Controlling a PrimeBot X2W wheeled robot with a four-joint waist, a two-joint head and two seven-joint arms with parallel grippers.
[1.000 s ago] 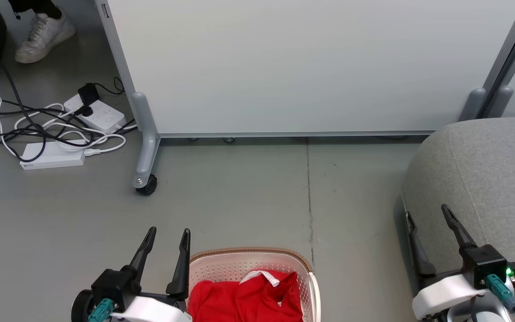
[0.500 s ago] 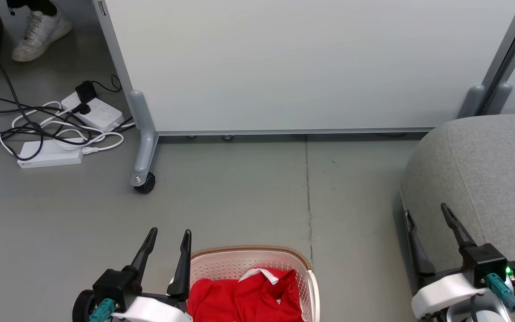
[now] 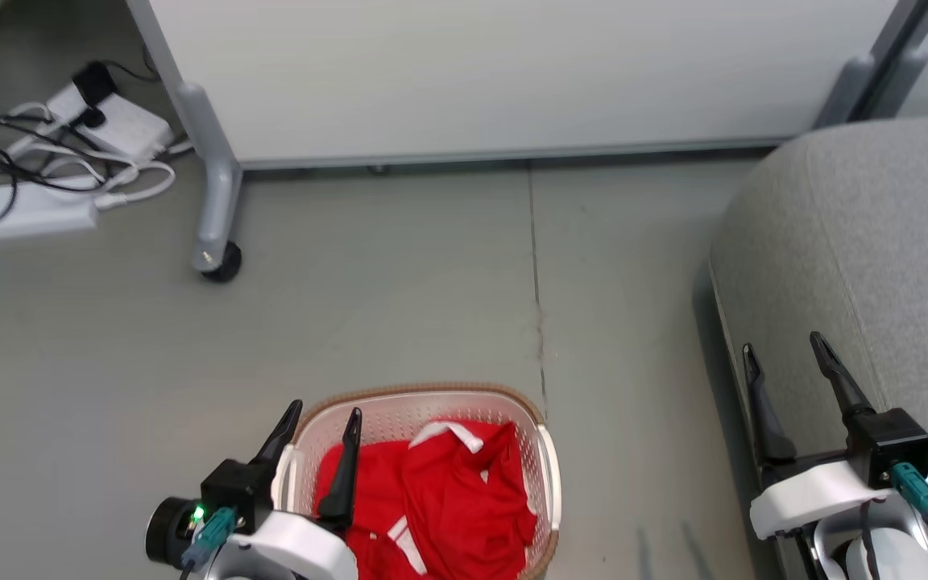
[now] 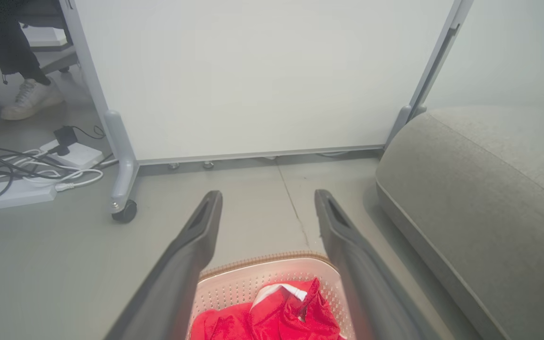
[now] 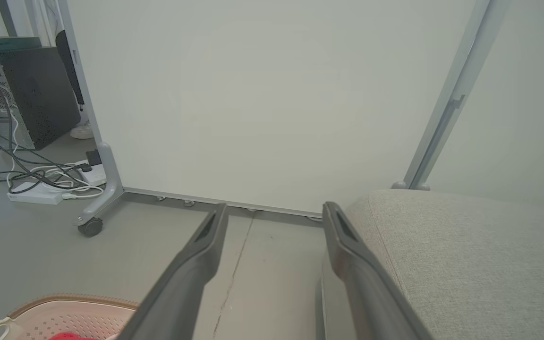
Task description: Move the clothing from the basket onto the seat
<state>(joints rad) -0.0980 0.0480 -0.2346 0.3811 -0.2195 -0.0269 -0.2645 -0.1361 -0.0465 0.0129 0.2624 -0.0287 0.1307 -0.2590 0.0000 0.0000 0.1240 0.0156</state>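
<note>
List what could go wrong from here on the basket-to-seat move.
1. The left tool hangs open over the rim of the basket, one finger seemingly outside the wall; lowering straight could strike the rim or tip it.
2. The clothing lies bunched; a pinch may lift only a fold, and trailing fabric could snag the rim.
3. The right tool sits close beside the edge of the seat; a waist turn may brush it.

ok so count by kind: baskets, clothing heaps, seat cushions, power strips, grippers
cream-white perforated plastic basket: 1
heap of red fabric clothing: 1
large grey fabric seat cushion: 1
white plastic power strips: 2
dark two-fingered grippers: 2, left gripper and right gripper
total: 7
</note>
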